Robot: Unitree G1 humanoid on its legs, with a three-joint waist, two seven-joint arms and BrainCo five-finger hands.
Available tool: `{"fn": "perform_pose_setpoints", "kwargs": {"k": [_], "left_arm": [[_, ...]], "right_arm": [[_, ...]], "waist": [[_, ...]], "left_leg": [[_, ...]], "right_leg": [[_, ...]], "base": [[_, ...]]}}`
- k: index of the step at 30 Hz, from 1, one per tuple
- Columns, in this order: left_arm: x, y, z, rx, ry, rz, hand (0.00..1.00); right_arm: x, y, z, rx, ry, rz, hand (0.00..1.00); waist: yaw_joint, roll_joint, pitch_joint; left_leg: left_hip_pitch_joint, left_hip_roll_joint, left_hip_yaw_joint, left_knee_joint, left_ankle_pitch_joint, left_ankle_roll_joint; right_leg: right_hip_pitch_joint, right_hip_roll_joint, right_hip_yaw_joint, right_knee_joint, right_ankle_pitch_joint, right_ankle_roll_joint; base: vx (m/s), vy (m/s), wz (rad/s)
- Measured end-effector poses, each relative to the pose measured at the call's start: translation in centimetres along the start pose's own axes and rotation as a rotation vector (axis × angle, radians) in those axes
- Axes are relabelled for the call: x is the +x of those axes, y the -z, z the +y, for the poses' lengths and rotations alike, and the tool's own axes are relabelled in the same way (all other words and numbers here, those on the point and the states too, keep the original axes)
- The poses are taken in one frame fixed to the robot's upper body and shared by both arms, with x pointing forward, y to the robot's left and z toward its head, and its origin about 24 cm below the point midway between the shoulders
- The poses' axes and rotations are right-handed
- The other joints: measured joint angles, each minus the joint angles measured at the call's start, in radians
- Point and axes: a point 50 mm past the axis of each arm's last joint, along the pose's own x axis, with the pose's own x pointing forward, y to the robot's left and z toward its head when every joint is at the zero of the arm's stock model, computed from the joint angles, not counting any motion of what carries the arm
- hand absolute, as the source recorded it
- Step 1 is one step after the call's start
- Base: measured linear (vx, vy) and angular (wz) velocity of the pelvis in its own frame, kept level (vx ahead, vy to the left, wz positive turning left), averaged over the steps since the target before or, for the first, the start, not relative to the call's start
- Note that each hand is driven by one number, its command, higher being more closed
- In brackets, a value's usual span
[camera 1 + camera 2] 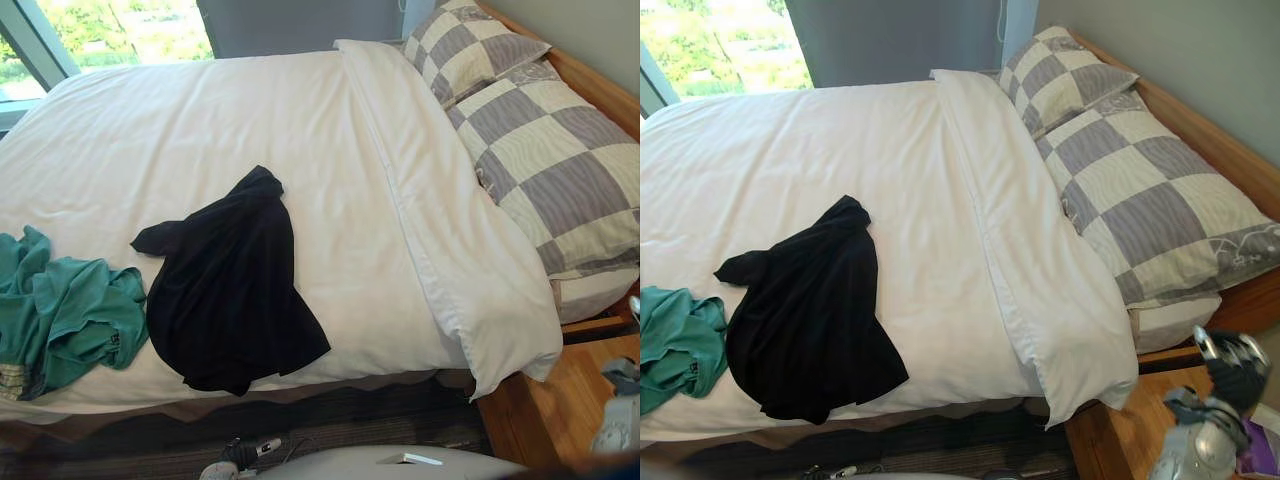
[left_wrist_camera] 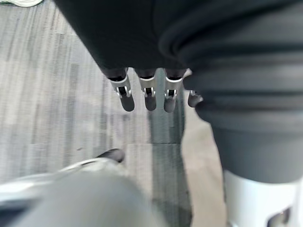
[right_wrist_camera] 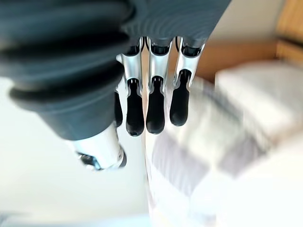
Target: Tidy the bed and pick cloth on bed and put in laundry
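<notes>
On the near edge of the white duvet (image 1: 200, 120) lie a black garment (image 1: 230, 290) and, close beside it, a crumpled green garment (image 1: 62, 318), both probably light, limp and best pinched at a raised fold, while the left hand (image 2: 127, 97) and right hand (image 3: 153, 106) show straight, empty fingers

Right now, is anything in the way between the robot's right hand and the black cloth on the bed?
Nothing visible blocks it. The right hand hangs open beside the checked pillows, and just flat white duvet with its folded-back edge lies between it and the black cloth.
</notes>
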Motion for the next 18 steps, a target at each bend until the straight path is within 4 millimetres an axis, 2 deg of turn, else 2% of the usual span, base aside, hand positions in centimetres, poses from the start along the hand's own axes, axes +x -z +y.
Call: {"fn": "perform_pose_setpoints", "kwargs": {"k": [1, 4, 6, 10, 12, 15, 18], "left_arm": [[0.0, -0.1, -0.1, 0.029, 0.002, 0.001, 0.00], [0.1, -0.5, -0.1, 0.059, -0.008, -0.007, 0.00], [0.1, -1.4, -0.3, 0.057, -0.004, -0.039, 0.00], [0.4, -4.2, -0.7, 0.024, 0.013, -0.127, 0.00], [0.3, -5.9, -1.0, -0.001, 0.030, -0.190, 0.00], [0.0, -8.5, -2.3, -0.023, 0.079, -0.291, 0.00], [-0.4, -10.8, -3.8, -0.068, 0.135, -0.370, 0.00]], "right_arm": [[0.8, -0.1, 1.5, 0.059, -0.045, 0.015, 1.00], [2.6, -1.0, 4.3, 0.194, -0.111, 0.013, 1.00], [4.3, -2.8, 5.9, 0.302, -0.145, -0.014, 1.00], [7.4, -7.7, 8.9, 0.499, -0.218, -0.113, 1.00], [7.8, -9.5, 10.0, 0.596, -0.258, -0.149, 1.00], [7.1, -11.9, 10.9, 0.700, -0.333, -0.216, 1.00], [7.2, -14.1, 12.3, 0.822, -0.385, -0.259, 1.00]], "waist": [[0.000, 0.003, 0.002], [0.001, 0.016, 0.019], [0.002, 0.028, 0.050], [0.014, 0.065, 0.112], [0.031, 0.066, 0.147], [0.060, 0.065, 0.177], [0.057, 0.065, 0.230]], "left_leg": [[-0.030, -0.001, -0.018, 0.013, 0.000, 0.001], [-0.076, -0.004, -0.044, 0.038, -0.002, 0.005], [-0.112, -0.005, -0.066, 0.071, -0.011, 0.023], [-0.212, 0.002, -0.098, 0.151, -0.024, 0.042], [-0.248, 0.013, -0.099, 0.187, -0.029, 0.046], [-0.326, 0.033, -0.101, 0.261, -0.053, 0.051], [-0.405, 0.052, -0.110, 0.370, -0.096, 0.058]], "right_leg": [[-0.021, -0.006, -0.007, 0.007, 0.000, 0.000], [-0.046, -0.016, -0.020, 0.008, 0.000, 0.000], [-0.060, -0.024, -0.031, 0.010, 0.000, 0.000], [-0.117, -0.030, -0.045, 0.025, 0.011, 0.003], [-0.148, -0.034, -0.052, 0.051, 0.009, 0.000], [-0.222, -0.036, -0.059, 0.118, -0.011, -0.007], [-0.305, -0.043, -0.059, 0.231, -0.061, -0.012]], "base": [[-0.05, -0.029, 0.23], [-0.06, -0.020, 0.24], [-0.07, -0.010, 0.29], [-0.09, -0.010, 0.22], [-0.08, -0.008, 0.13], [-0.05, -0.013, 0.07], [-0.05, 0.003, 0.04]]}}
